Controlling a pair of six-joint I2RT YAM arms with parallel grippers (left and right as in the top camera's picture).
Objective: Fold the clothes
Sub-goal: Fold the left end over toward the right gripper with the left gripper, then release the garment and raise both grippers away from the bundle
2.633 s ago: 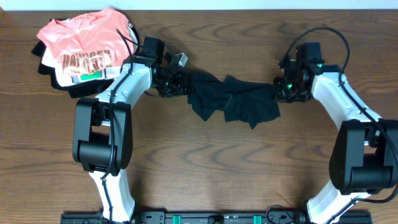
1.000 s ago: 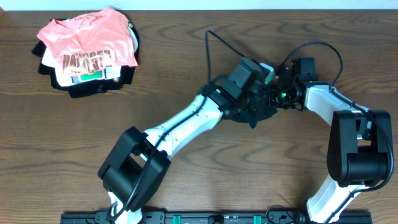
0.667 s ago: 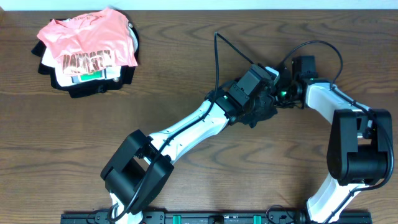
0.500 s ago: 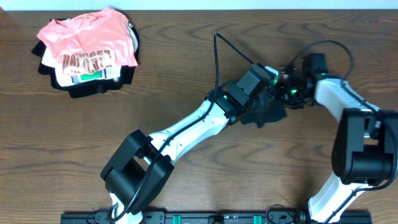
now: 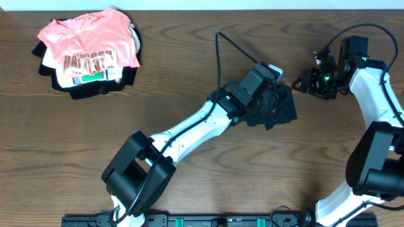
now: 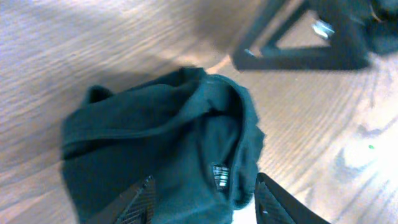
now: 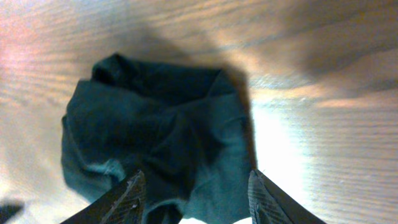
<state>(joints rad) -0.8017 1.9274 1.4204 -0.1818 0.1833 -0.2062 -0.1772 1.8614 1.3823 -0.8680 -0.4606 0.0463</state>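
A black garment (image 5: 278,108) lies bunched in a small heap on the wooden table, right of centre. My left arm reaches across to it, and my left gripper (image 5: 271,96) hangs over the heap's left part. In the left wrist view my left gripper (image 6: 202,208) is open, its fingers (image 6: 134,202) spread over the dark cloth (image 6: 155,137). My right gripper (image 5: 303,81) is open and stands apart from the heap, to its right. The right wrist view shows my right gripper (image 7: 196,202) with the garment (image 7: 161,134) lying loose ahead of its spread fingers.
At the far left back sits a pile of clothes with a pink shirt (image 5: 88,41) on top of white and black pieces. The table's back edge (image 5: 202,7) runs close behind both arms. The right arm (image 6: 305,43) shows in the left wrist view.
Both grippers have gone from shut to open and let go of the black garment. The right arm has pulled back to the right and up. The left arm stays over the heap.
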